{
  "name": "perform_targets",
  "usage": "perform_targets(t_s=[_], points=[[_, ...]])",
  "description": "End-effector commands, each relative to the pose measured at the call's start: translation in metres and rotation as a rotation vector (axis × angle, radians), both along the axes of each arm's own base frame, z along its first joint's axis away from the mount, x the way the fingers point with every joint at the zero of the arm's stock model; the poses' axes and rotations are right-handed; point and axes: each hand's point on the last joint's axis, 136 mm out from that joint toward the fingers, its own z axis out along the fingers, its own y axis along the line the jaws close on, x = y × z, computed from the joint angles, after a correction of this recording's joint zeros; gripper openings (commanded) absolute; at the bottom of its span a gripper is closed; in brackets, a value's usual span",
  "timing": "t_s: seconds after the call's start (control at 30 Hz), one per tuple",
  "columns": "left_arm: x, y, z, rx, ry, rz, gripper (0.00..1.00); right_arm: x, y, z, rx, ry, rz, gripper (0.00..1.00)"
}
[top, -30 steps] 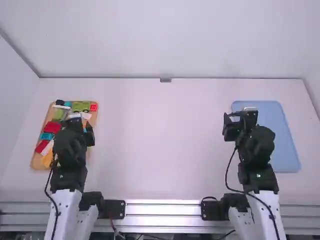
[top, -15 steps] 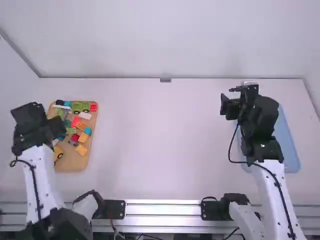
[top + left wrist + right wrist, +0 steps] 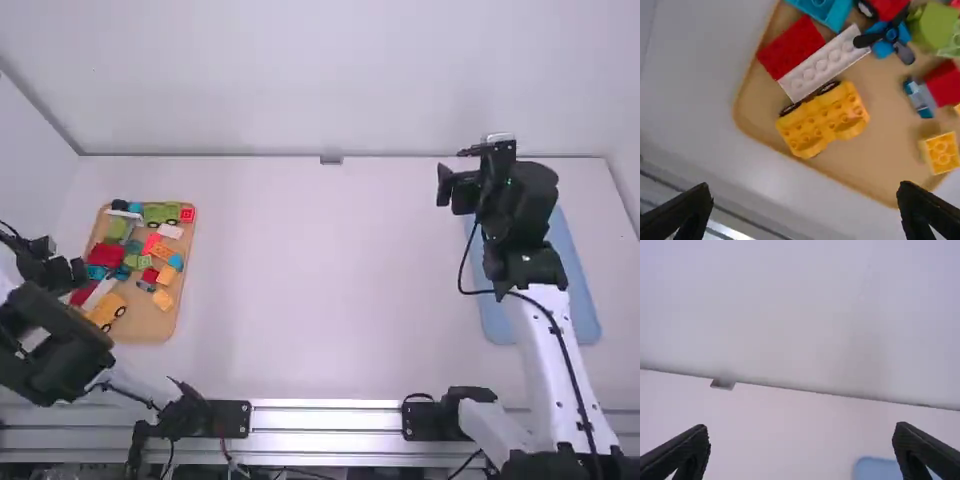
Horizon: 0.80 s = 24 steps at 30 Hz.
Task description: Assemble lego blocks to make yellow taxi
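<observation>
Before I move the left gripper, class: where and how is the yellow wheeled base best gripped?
Probably at its middle, between the wheels, coming straight down with the left gripper closing across the narrow width. The yellow wheeled base is longer than wide and lies studs up. Its one long side sits close beside the white plate, so room there looks tight.

High and left wrist views share the tray (image 3: 150,322).
</observation>
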Motion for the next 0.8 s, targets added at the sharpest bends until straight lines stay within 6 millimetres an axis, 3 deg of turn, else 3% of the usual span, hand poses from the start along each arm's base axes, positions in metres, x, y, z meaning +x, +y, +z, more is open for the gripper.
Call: perform_targets(t_s=[0.0,0.1,0.23,0.33,0.47,0.77], points=[[0.009,0.005,-0.012,-0.014,0.024,-0.223,0.99,0.004,-0.001,0.018,-0.003,-0.039,0.001,0.98],[0.009,0.004,-0.035,-0.053,0.074,-0.436,0.99,0.004,-0.001,0.018,-0.003,-0.037,0.001,0.98],[0.014,0.001,-0.043,-0.056,0.094,-0.634,0.99,0.004,0.000,0.018,-0.003,-0.037,0.004,0.98],[0.030,-0.002,-0.046,-0.031,0.068,-0.812,0.99,0.004,-0.001,0.018,-0.003,-0.037,0.002,0.98],[0.049,-0.009,-0.044,-0.028,-0.030,-0.822,0.99,0.003,0.004,0.016,-0.003,-0.030,0.014,0.98],[0.022,-0.016,-0.061,-0.077,0.103,-0.814,0.99,0.003,0.028,0.024,-0.012,-0.066,0.077,0.98]])
